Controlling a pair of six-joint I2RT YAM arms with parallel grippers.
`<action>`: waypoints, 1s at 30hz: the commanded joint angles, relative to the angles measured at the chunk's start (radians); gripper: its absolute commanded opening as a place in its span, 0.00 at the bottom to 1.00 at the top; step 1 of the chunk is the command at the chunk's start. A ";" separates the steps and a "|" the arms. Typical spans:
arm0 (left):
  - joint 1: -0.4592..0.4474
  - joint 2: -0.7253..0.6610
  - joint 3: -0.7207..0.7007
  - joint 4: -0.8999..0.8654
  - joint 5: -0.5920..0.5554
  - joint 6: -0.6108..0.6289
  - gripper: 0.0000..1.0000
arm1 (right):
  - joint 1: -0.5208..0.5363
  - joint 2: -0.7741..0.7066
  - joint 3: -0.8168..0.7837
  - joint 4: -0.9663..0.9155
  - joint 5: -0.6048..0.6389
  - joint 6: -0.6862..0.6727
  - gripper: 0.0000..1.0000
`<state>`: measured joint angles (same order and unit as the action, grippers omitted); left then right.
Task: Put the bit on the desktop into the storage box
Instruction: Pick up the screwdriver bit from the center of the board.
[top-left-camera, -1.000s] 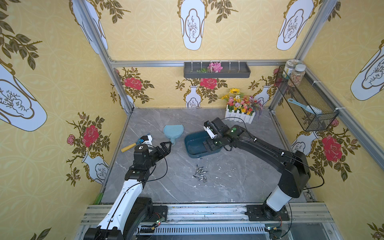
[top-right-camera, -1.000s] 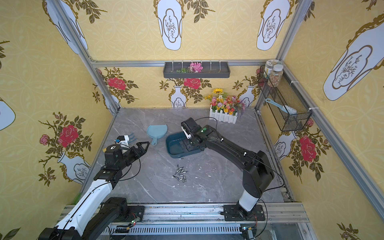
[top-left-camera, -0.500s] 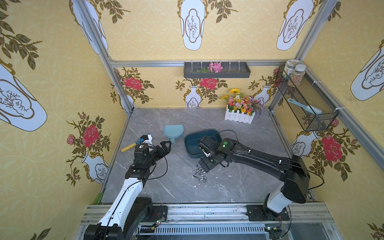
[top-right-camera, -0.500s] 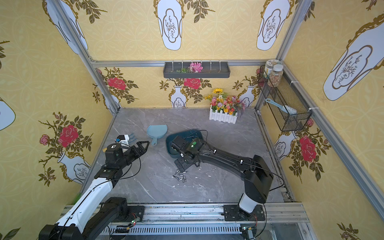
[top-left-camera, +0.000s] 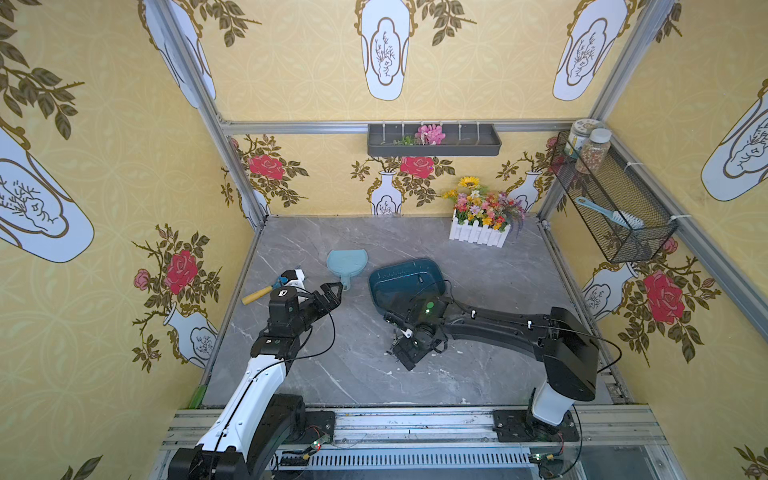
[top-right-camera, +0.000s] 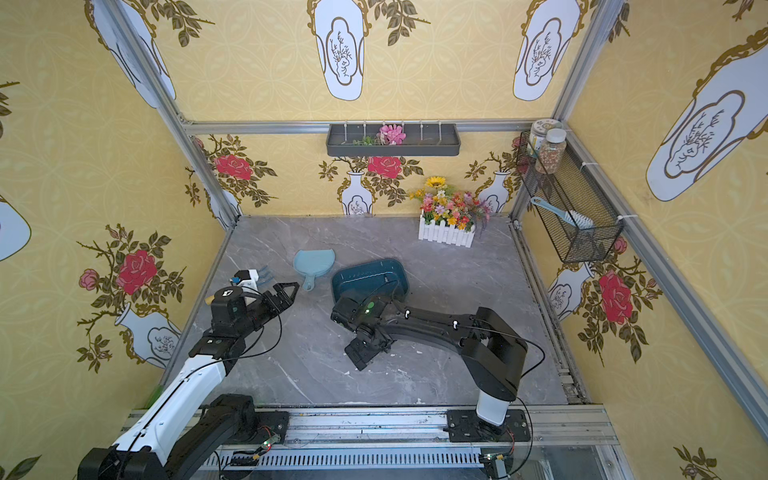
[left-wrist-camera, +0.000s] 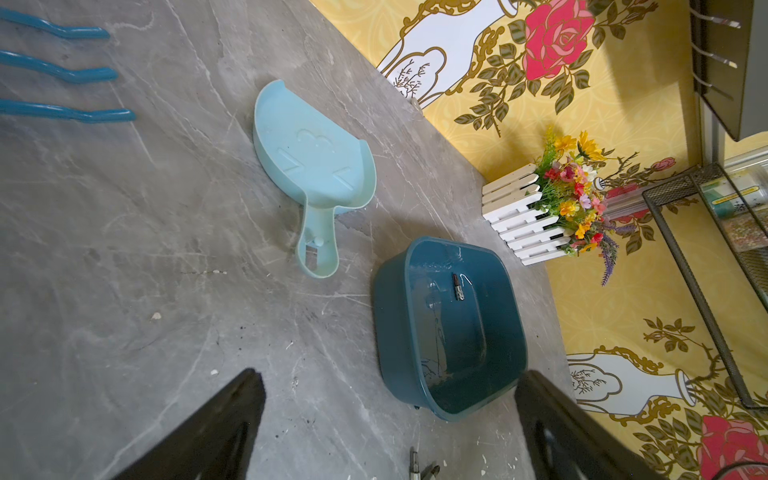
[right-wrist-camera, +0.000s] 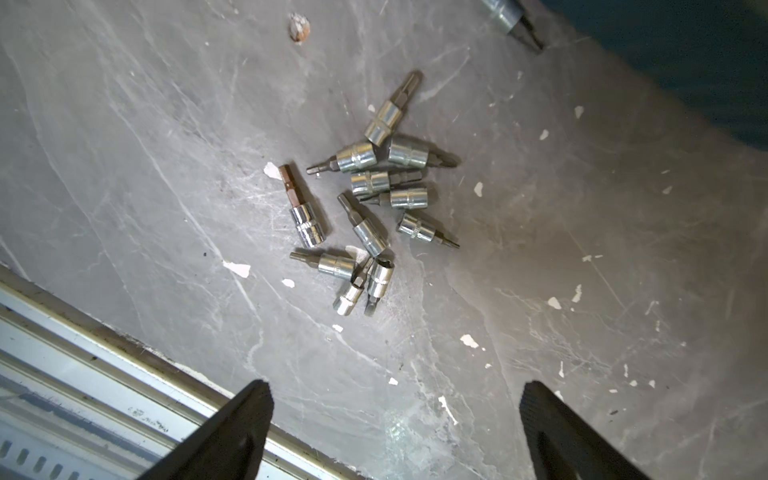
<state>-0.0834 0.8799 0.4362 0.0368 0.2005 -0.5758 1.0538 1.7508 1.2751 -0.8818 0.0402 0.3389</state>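
The right jaws stood released and empty, poised over a cluster of bits (right-wrist-camera: 374, 195) lying on the desk (right-wrist-camera: 582, 249). One further bit (right-wrist-camera: 513, 18) lay apart, close to the dark teal storage box (top-left-camera: 395, 282). The left jaws were likewise released, holding nothing, above the desk near the handle of the light blue dustpan (top-left-camera: 346, 262). In the left wrist view, a single bit (left-wrist-camera: 458, 286) rested on the floor of the storage box, which stood near the dustpan.
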 joint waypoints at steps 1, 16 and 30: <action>0.001 0.006 -0.004 0.023 -0.009 0.012 1.00 | 0.003 0.021 -0.018 0.043 -0.036 0.017 0.93; 0.001 0.013 -0.005 0.021 -0.012 0.015 1.00 | 0.002 0.096 -0.064 0.132 -0.044 0.049 0.60; 0.001 0.023 -0.005 0.023 -0.013 0.015 1.00 | -0.027 0.101 -0.081 0.162 -0.051 0.056 0.34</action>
<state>-0.0834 0.8997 0.4355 0.0372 0.1867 -0.5724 1.0317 1.8511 1.2007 -0.7250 -0.0208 0.3874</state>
